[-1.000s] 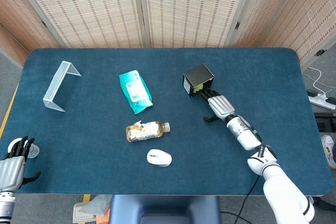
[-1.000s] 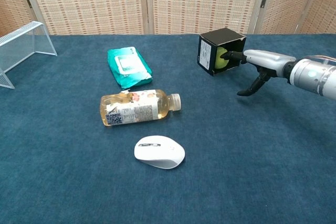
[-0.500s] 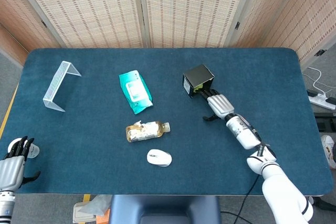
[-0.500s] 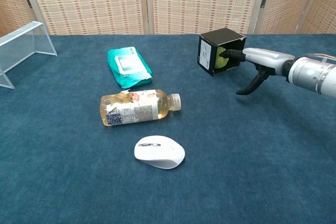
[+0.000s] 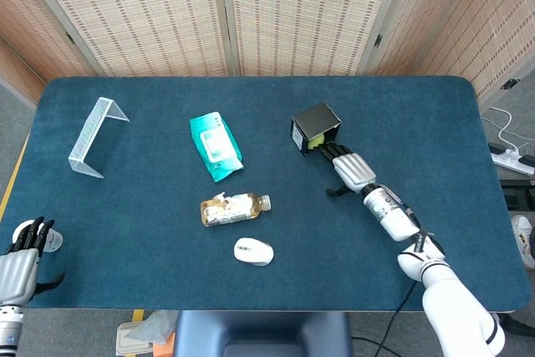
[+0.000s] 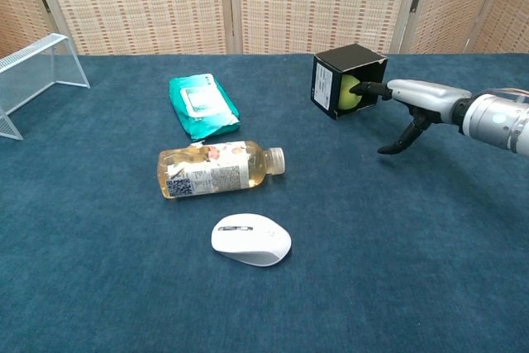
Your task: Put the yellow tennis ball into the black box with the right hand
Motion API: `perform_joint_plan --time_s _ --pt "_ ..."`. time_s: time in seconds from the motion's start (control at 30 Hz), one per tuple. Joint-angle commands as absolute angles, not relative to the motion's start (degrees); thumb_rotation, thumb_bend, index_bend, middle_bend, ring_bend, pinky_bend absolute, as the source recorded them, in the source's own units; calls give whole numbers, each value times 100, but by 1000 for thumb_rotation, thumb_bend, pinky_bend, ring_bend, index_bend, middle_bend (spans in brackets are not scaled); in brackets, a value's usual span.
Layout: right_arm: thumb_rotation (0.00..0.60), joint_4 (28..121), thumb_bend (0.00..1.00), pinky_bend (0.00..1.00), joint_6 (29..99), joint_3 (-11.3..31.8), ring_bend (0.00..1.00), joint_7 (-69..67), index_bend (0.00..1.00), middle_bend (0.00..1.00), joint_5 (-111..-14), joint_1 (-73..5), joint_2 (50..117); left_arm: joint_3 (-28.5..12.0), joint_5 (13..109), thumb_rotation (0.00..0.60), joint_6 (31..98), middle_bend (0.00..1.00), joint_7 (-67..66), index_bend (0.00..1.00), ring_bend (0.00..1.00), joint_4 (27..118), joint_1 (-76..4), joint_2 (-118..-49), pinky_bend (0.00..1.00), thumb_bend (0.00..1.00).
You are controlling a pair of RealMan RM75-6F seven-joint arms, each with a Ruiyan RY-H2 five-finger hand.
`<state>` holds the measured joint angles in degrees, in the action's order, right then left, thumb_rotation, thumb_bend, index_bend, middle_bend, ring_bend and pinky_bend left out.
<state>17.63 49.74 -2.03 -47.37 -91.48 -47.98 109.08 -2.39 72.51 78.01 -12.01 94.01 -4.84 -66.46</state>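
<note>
the yellow ball (image 6: 347,93) sits inside the black box (image 6: 329,80), which lies on its side on the blue bench (image 6: 397,245) with its mouth facing the right hand (image 6: 417,101). that hand's fingers (image 6: 374,88) are spread and reach to the box mouth, tips at the ball; whether they touch it is unclear. the left hand (image 5: 21,261) hovers over the bench corner, fingers apart, holding nothing.

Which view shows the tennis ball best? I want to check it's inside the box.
The chest view: it looks into the black box's open side, where the tennis ball sits, right hand fingertips at it. The head view shows only a yellow sliver.
</note>
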Motion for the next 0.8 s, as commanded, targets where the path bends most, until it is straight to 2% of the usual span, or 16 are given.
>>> perform_joint_plan --time_s 0.03,0.8 --pt "600 1773 181 94 4942 -195 0 -4726 43 29 -9134 -4801 10901 -233 7273 600 7816 0 -1191 0 0 9404 -479 -6643 271 246" --pt "600 1398 183 94 4428 -99 0 -4853 43 29 -9038 -5128 11174 -259 7194 600 7782 0 -1215 0 0 9377 -494 -6658 269 246"
